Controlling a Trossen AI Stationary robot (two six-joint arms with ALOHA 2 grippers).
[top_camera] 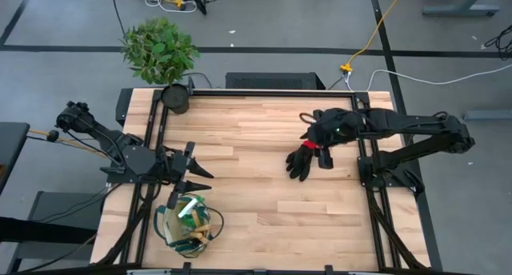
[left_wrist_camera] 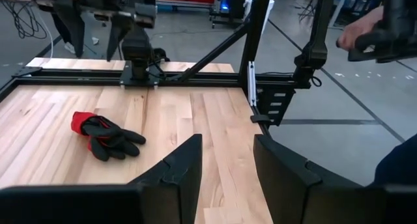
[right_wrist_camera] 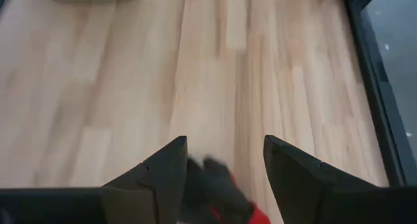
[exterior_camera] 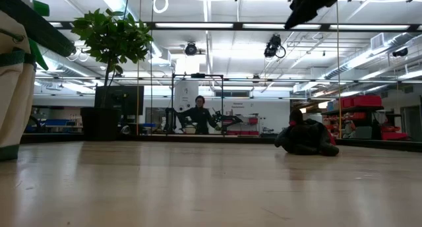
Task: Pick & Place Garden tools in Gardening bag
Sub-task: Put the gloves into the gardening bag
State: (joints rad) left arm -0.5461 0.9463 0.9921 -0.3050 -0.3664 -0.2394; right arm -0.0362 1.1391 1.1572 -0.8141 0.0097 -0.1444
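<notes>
Table: you have a pale butcher-block table (top_camera: 256,187) of narrow wood strips, smooth and lightly glossy, framed by black metal rails.
Glove: your black glove (top_camera: 302,160) with its red cuff lies flat and limp on the wood at about 3 o'clock from the table's centre, fingers splayed toward the middle. In the left wrist view it reads as soft fabric with a bright red cuff (left_wrist_camera: 104,135); from the low view it is a dark crumpled heap (exterior_camera: 307,138).
Right gripper: your right gripper (top_camera: 323,144) hangs high above the glove's cuff end; its two dark, angular fingers (right_wrist_camera: 163,175) stand well apart with the glove between and below them (right_wrist_camera: 218,191), not clamped on it.
Left gripper: your left gripper (top_camera: 200,173) sits at the 9 o'clock edge of the table, pointing across the wood; its flat black fingers (left_wrist_camera: 179,172) are parted with nothing between them.
Gardening bag: the round beige canvas bag (top_camera: 187,225) with green trim stands at about 7 o'clock, just beside the left gripper, with green and wooden shapes inside it; its cloth wall shows at the edge of the low view (exterior_camera: 14,101).
Plant: a leafy green plant (top_camera: 158,49) in a round black pot (top_camera: 175,98) stands at the 11 o'clock corner.
Room: a person (exterior_camera: 199,116) shows far behind the table.
</notes>
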